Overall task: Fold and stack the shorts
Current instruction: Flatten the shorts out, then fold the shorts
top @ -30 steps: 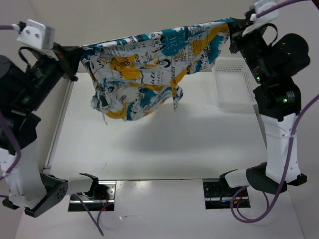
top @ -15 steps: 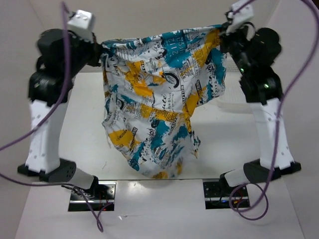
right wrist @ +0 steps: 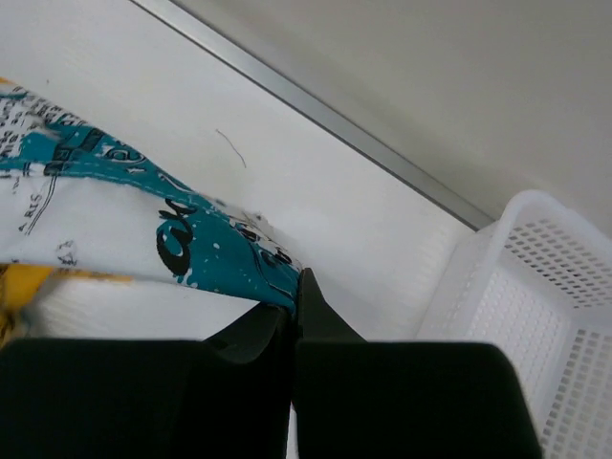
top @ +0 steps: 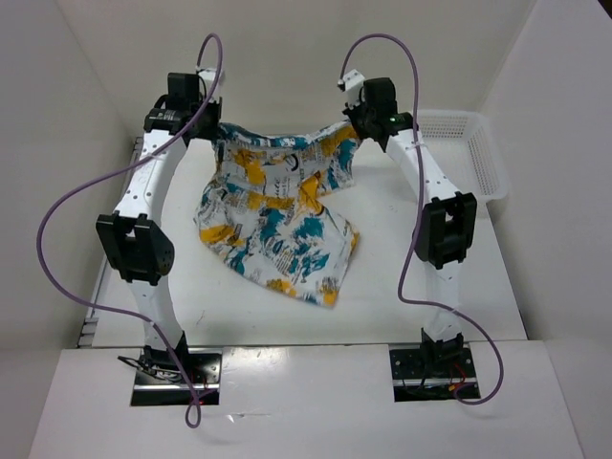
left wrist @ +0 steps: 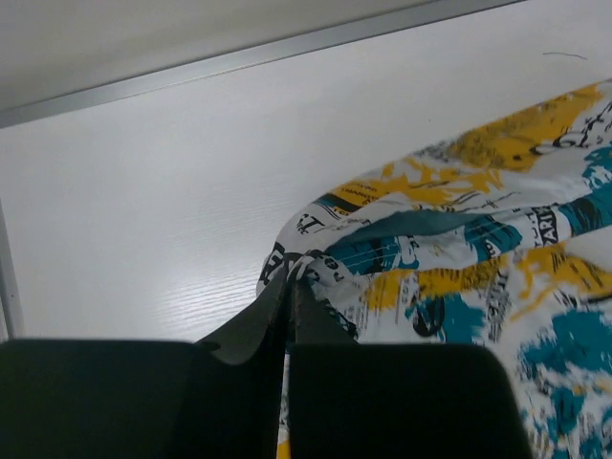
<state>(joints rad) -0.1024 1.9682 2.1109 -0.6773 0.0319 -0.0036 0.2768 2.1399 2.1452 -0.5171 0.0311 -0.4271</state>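
The printed shorts (top: 275, 215) lie spread over the middle and back of the white table, their lower end reaching toward me. My left gripper (top: 212, 131) is shut on the back left corner of the shorts (left wrist: 449, 249), pinched at the fingertips (left wrist: 292, 277). My right gripper (top: 355, 127) is shut on the back right corner of the shorts (right wrist: 115, 206), holding a teal edge. Both corners are held well above the table near its far edge, with the fabric between them sagging.
A white mesh basket (top: 469, 158) stands at the back right, and it also shows in the right wrist view (right wrist: 535, 316). A metal rail (left wrist: 239, 59) runs along the table's far edge. Walls close in the left and right sides.
Both arms have reached far forward and down. The shorts, held high and hanging before, now lie draped on the table with only the back corners held.
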